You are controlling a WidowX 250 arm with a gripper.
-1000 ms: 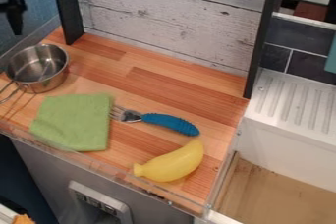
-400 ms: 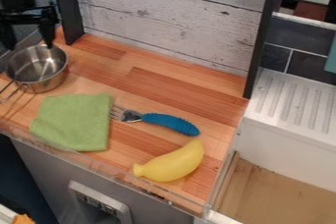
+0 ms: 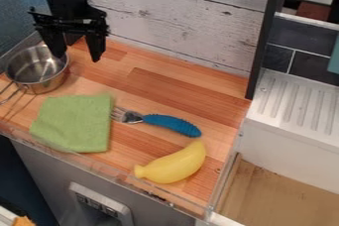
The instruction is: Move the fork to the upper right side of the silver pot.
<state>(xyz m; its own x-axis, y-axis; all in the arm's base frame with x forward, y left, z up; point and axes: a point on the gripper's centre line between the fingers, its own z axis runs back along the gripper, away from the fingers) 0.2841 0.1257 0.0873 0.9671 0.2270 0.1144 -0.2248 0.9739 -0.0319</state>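
Note:
My gripper (image 3: 78,57) hangs at the upper left, open and with nothing between its fingers, over the right rim of the pot and the wood beside it. The silver pot (image 3: 36,69) stands at the left of the wooden counter, its handle toward the left edge of the view. The fork (image 3: 169,123) lies mid-counter, to the right of and below the gripper; its blue handle points right and its metal tines touch or lie at the right edge of the green cloth (image 3: 74,123).
A yellow banana (image 3: 173,164) lies below the fork near the counter's front edge. Behind the counter (image 3: 179,88) rises a plank wall (image 3: 172,22), with a dark post (image 3: 264,41) at its right. A white sink (image 3: 291,136) adjoins on the right.
From the left edge my gripper has moved right, past the pot, with more of the arm now in view. The fork, pot, cloth and banana have stayed put.

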